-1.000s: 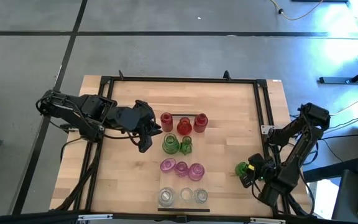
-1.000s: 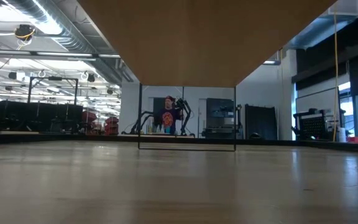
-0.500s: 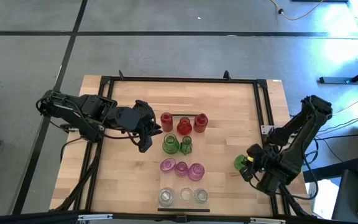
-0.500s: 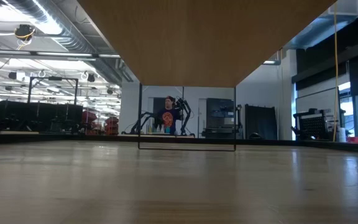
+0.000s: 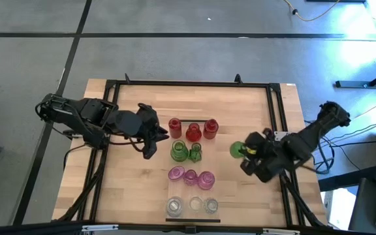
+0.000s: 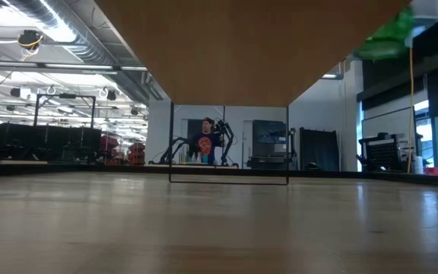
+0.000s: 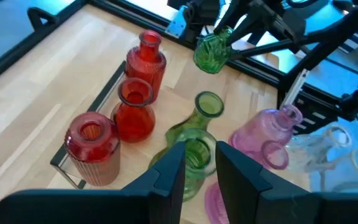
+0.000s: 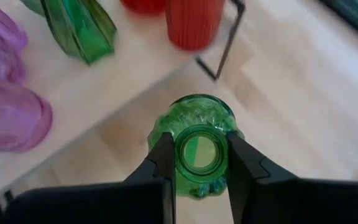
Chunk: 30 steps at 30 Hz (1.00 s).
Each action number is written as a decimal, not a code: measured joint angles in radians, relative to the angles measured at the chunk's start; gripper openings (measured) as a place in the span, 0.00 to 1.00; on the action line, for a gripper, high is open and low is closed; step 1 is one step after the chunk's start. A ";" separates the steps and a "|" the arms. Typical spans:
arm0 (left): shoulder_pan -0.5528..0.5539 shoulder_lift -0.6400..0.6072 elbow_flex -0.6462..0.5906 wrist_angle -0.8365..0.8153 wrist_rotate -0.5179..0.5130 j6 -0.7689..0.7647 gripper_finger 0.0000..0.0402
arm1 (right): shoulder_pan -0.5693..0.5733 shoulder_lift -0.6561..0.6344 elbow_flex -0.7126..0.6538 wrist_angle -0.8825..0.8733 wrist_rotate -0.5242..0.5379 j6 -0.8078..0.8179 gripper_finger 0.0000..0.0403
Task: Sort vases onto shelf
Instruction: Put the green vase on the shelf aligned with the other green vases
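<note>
— Since a second back, what had moved?

— Only the right arm: it had swung its green vase (image 5: 237, 149) from the tabletop's (image 5: 129, 183) right edge in toward the shelf (image 5: 194, 210). The left tool (image 5: 150, 140) had stayed put beside the green row, fingers (image 7: 168, 176) nearly closed on nothing, high up and to the left of the two green vases (image 5: 179, 151) standing there.

— And across the shelf?

— Red vases (image 5: 192, 130), the green pair, pink vases (image 5: 190, 175) and clear vases (image 5: 192, 205) stood in rows. The right tool (image 5: 248, 151) was clamped on the third green vase's neck, held up just right of its row.

— How should it finish?

— I'd keep it upright, lower it into the gap beside the green pair without nudging them, then release.
</note>
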 joint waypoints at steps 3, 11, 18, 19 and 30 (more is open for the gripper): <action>0.001 0.000 0.000 -0.001 -0.006 0.000 0.21 | -0.075 0.041 0.076 0.021 -0.010 -0.163 0.15; 0.001 -0.007 0.000 0.006 -0.006 -0.006 0.21 | -0.187 0.162 0.191 0.094 -0.053 -0.404 0.15; -0.011 -0.036 0.000 0.058 -0.028 0.000 0.21 | -0.200 0.216 0.192 0.232 -0.103 -0.475 0.15; -0.010 -0.040 0.000 0.058 -0.034 0.000 0.21 | -0.201 0.224 0.192 0.232 -0.106 -0.475 0.15; -0.010 -0.069 0.000 0.066 -0.038 0.028 0.21 | -0.256 0.265 0.192 0.294 -0.204 -0.528 0.15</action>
